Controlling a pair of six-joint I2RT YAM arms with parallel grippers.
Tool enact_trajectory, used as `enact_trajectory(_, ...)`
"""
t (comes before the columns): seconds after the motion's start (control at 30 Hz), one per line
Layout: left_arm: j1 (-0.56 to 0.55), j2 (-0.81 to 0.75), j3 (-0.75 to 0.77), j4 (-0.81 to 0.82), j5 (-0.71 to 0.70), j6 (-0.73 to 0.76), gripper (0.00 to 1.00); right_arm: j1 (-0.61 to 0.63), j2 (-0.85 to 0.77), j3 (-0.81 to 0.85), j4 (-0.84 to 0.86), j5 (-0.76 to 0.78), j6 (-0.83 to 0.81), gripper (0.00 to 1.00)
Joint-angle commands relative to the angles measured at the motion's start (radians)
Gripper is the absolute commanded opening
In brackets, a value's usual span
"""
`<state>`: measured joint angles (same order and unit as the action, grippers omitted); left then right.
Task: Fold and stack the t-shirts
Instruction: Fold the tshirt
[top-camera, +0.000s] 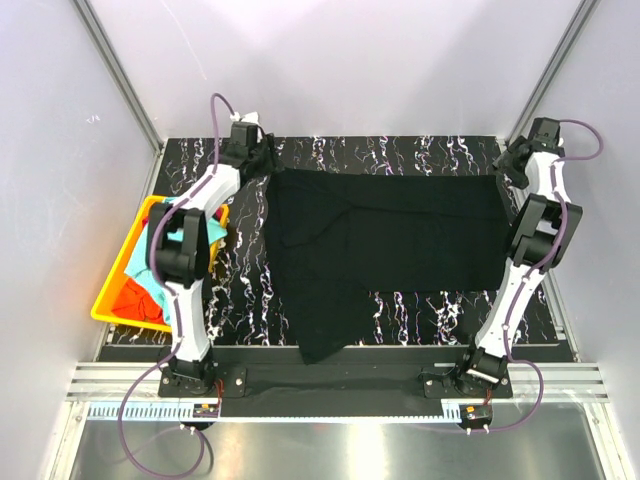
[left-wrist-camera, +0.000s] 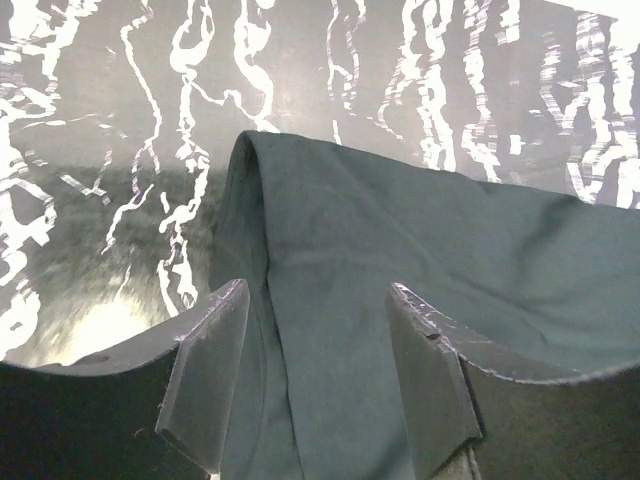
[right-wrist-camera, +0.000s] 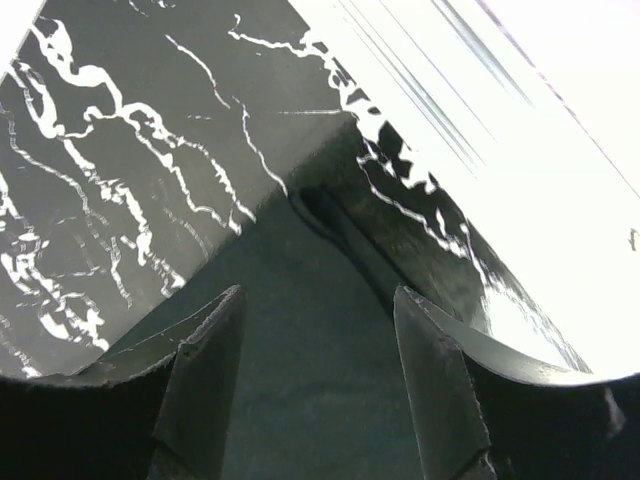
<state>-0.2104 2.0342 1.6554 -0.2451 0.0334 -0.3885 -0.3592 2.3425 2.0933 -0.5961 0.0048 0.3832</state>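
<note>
Top external: I see the black t-shirt (top-camera: 390, 235) spread flat across the marbled worktop (top-camera: 400, 155), one part trailing down to the near edge. The left pincer (top-camera: 262, 158) sits over the shirt's far left corner, the right pincer (top-camera: 515, 160) over its far right corner. On the left side stands a yellow bin (top-camera: 105, 300) holding a turquoise t-shirt (top-camera: 140, 268) and an orange-red t-shirt (top-camera: 135, 298), partly hidden behind the left arm.

Left wrist: the left pincer (left-wrist-camera: 318, 295) stands partly open and has hold of nothing. The black t-shirt (left-wrist-camera: 400, 230) lies below it, a rounded fold of cloth running up between the two fingers (left-wrist-camera: 210, 370), with bare worktop (left-wrist-camera: 100, 150) beyond.

Right wrist: the right pincer (right-wrist-camera: 318, 300) is likewise partly open and grips nothing. The corner of the black t-shirt (right-wrist-camera: 280, 420) rests flat on the worktop (right-wrist-camera: 120, 200) beneath the gap, its edge slightly rolled near the worktop's bright rim.
</note>
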Motion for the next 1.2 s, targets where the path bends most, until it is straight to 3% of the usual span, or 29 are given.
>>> enact_trajectory(0.0,0.006,0.078,0.090,0.056,-0.018,0.002,0.61,-0.001,0.058,0.091,-0.002,-0.028,-0.038,0.67)
enact_trajectory(0.23,0.032,0.172,0.112,0.133,0.057,-0.111,0.52,0.000,0.170,0.232,-0.014,-0.081,-0.037,0.61)
enact_trajectory(0.57,0.042,0.233,0.132,0.159,0.145,-0.167,0.40,0.009,0.227,0.266,-0.018,-0.083,-0.040,0.50)
enact_trajectory(1.17,0.045,0.273,0.145,0.181,0.148,-0.214,0.43,0.008,0.250,0.297,-0.018,-0.149,-0.053,0.39)
